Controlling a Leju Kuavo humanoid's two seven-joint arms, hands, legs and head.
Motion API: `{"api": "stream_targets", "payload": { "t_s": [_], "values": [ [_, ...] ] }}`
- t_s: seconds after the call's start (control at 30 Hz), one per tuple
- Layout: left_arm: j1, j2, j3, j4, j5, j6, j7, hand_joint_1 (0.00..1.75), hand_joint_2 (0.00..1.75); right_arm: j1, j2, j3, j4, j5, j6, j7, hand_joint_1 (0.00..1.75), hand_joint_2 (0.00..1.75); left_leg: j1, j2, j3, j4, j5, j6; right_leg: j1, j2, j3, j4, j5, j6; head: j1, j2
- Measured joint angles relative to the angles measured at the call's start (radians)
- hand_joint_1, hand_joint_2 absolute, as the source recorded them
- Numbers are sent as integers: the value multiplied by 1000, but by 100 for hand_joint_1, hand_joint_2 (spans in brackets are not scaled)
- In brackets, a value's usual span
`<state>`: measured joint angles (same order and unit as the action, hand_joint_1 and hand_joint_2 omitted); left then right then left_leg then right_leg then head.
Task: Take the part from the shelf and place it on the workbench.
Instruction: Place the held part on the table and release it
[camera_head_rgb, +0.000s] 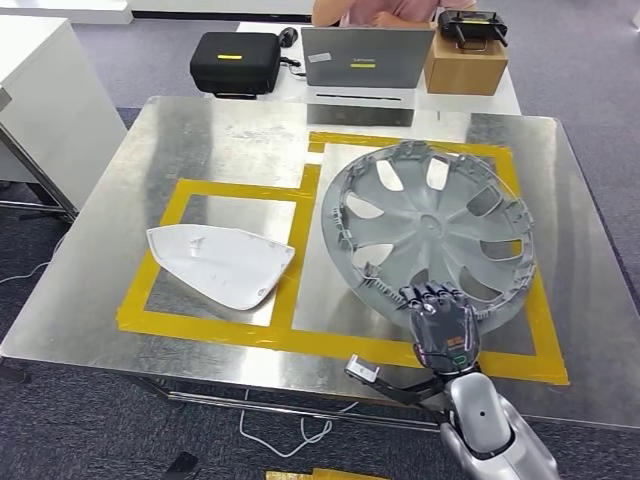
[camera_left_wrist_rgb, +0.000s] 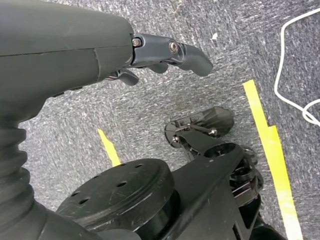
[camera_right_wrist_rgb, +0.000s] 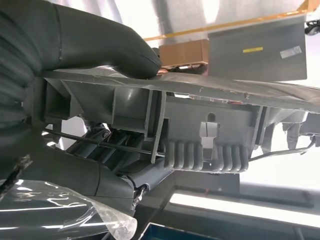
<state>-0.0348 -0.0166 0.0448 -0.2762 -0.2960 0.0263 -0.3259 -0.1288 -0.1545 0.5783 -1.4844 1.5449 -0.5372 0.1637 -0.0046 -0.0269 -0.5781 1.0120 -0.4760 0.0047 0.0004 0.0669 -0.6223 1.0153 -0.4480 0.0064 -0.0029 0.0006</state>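
A large grey wheel cover (camera_head_rgb: 430, 215) is held above the right yellow-taped square of the metal workbench (camera_head_rgb: 113, 250). My right hand (camera_head_rgb: 441, 325) grips its near rim, fingers curled over the edge. In the right wrist view the thumb (camera_right_wrist_rgb: 113, 47) lies on one side of the ribbed rim (camera_right_wrist_rgb: 203, 135) and the fingers (camera_right_wrist_rgb: 94, 177) on the other. A white mirror-shaped cover (camera_head_rgb: 219, 262) rests in the left taped square. My left hand (camera_left_wrist_rgb: 113, 50) hangs beside my body above the carpet, fingers apart and holding nothing.
Behind the workbench stands a white table with a black case (camera_head_rgb: 235, 62), a grey laptop (camera_head_rgb: 366, 58) and a cardboard box (camera_head_rgb: 464, 62); a person sits there. A white cabinet (camera_head_rgb: 45, 100) stands at the left. A white cable (camera_head_rgb: 302, 430) lies on the carpet.
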Motion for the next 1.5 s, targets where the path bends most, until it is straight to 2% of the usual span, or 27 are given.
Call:
{"api": "stream_targets", "payload": {
  "t_s": [1.5],
  "values": [
    [0,4,36,0,-4,-5,24,0,175,28,0,1,28,-54,58,0,175,175,0,0,-1,0,0,0,0,0,-1,0,0,0,0,0]
  ]
}}
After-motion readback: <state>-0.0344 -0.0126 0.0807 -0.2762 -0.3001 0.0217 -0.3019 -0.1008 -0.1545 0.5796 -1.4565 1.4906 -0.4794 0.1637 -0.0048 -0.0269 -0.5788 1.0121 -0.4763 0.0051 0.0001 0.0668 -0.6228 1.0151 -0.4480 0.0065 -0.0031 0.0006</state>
